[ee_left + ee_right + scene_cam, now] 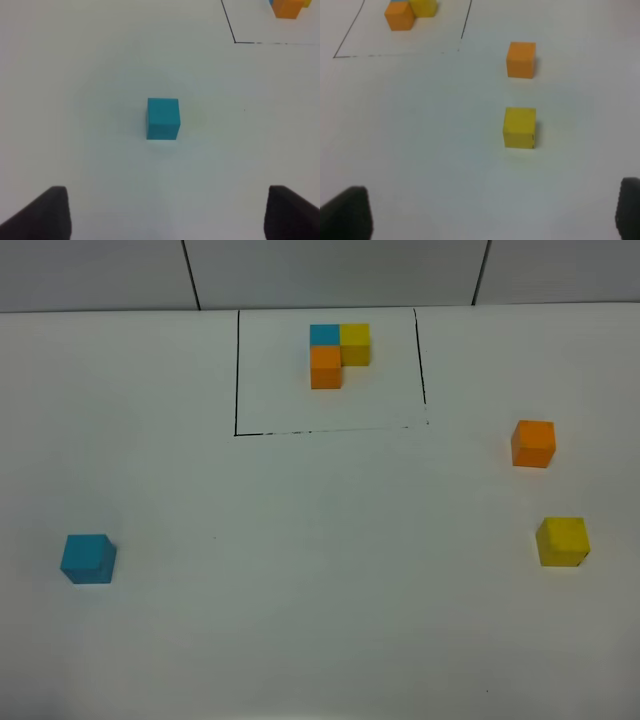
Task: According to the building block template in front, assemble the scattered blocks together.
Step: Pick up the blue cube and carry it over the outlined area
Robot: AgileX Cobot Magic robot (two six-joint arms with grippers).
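At left gripper (167,216): fingers spread, empty; blue cube (163,118) ahead, untouched.
At right gripper (487,215): spread, empty; yellow cube (519,127) ahead, orange cube (521,59) beyond.
Overhead layout: blue 8 o'clock, orange 3, yellow 4; building block template (338,352) 12.
Progress: nothing joined; all three cubes left to gather.

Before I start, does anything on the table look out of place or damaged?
Nothing serious. The black outline around the building block template is patchy near one corner; the scattered blocks sit flat, apart.
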